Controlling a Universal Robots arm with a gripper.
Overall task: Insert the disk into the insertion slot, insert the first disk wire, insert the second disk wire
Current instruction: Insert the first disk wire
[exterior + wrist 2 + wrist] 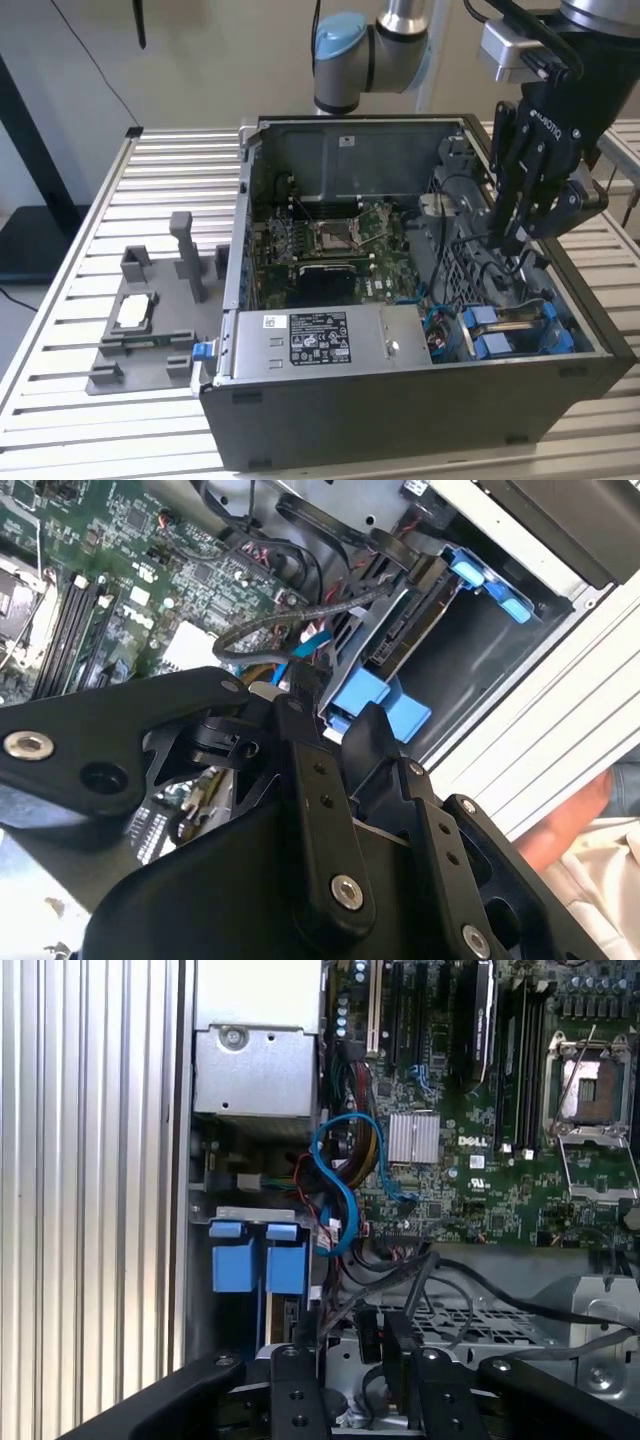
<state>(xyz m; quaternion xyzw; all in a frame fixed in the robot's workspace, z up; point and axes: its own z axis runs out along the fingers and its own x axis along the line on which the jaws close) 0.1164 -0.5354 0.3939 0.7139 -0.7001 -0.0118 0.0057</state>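
Gripper [348, 1352] hung inside the computer case [400, 410] above the corner drive bay, its grip not determinable; disk [256, 1265] sat in its slot along the case edge, so insertion looked done, both wire connections apparently outstanding

Matt black pincer [518, 240], blue plastic disk carrier [232, 1265], ribbed metal table [170, 170].

disk [285, 1265]: grey drive in a blue carrier, standing on edge, seated inside the slot, two blue tabs facing out
slot [255, 1214]: narrow bay, filled by the disk
blue wire [338, 1175]: thin, curved in a loop near the disk
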